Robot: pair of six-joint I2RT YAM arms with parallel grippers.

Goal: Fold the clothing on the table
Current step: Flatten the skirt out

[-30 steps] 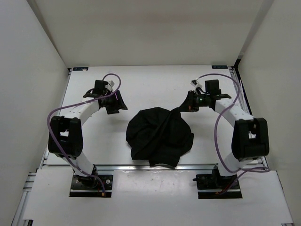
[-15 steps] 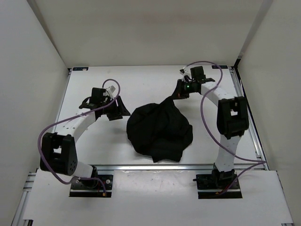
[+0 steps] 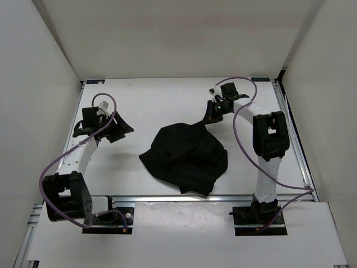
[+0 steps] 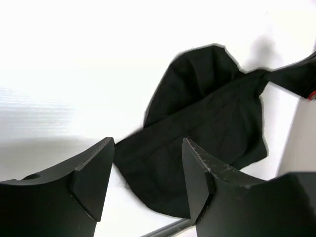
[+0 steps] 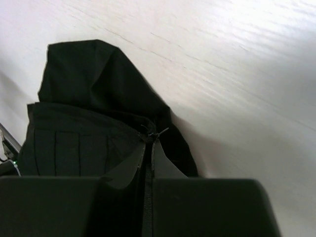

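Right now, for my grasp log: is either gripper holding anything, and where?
The right gripper pinches the clothing at its far right edge; the left gripper is open and empty.

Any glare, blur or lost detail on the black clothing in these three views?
Top view: even light, sharp, but the clothing reads as one dark mass. Left wrist: the table blows out to white, with smeared streaks at left. Right wrist: glare on the table top right; the pleats show faintly.
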